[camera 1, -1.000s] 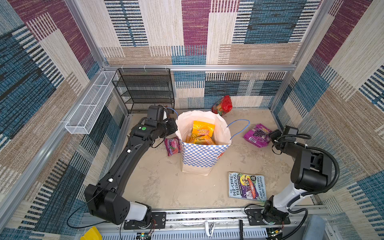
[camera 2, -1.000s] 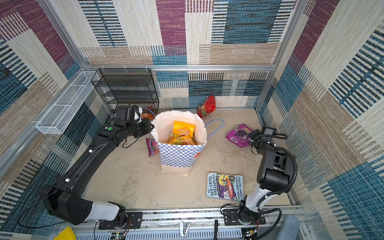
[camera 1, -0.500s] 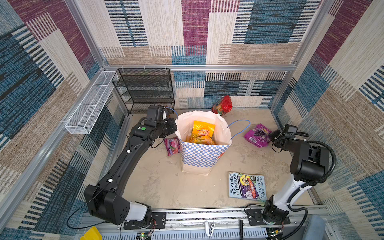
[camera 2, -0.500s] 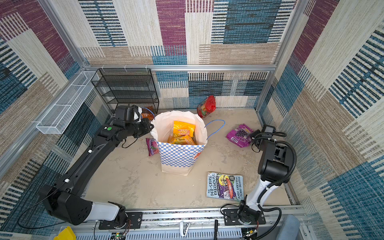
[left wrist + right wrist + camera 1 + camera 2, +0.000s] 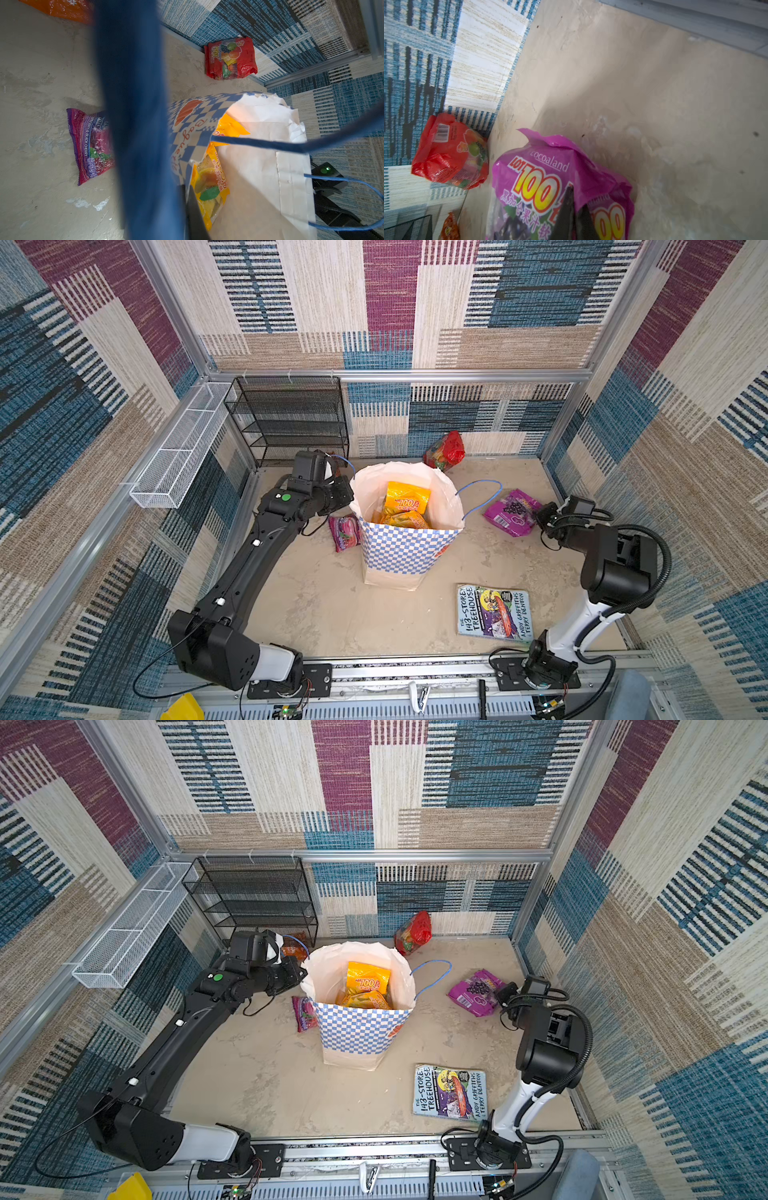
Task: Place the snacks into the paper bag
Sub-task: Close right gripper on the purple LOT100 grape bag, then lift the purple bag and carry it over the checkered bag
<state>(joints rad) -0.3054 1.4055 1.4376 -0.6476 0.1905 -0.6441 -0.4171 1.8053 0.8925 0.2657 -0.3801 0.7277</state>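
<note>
Right gripper [image 5: 540,517] is pinched shut on the end of the grape pack [image 5: 509,512] nearest it, over by the table's [image 5: 332,614] right edge. From the right wrist view it looks like there's only a thin fold of film between the jaws. That's my main worry: glossy plastic, tiny bite, most of the pack hanging off to one side. Lift it and it could swing, slide out and drop short of the bag [image 5: 409,549].

The bag stands mid-table, mouth open, with mango packs [image 5: 405,502] already inside. Left gripper [image 5: 343,495] is clamped on its left rim, one finger inside, holding it open. If that arm tugs or lets go, a tall paper bag like that probably tips or folds shut.

Also the loose handle [image 5: 478,494] flops out right between the bag and the grape pack, so a low carry could snag it and drag the bag over. Needs a high arc in, I reckon.

Not bagged yet: red pack [image 5: 444,450] at the back edge, Fox's pack [image 5: 345,533] just left of the bag, chips pack [image 5: 62,10] near the back left corner. Book [image 5: 492,612] at the front right isn't a snack, so grabbing that would be a mistake.
</note>
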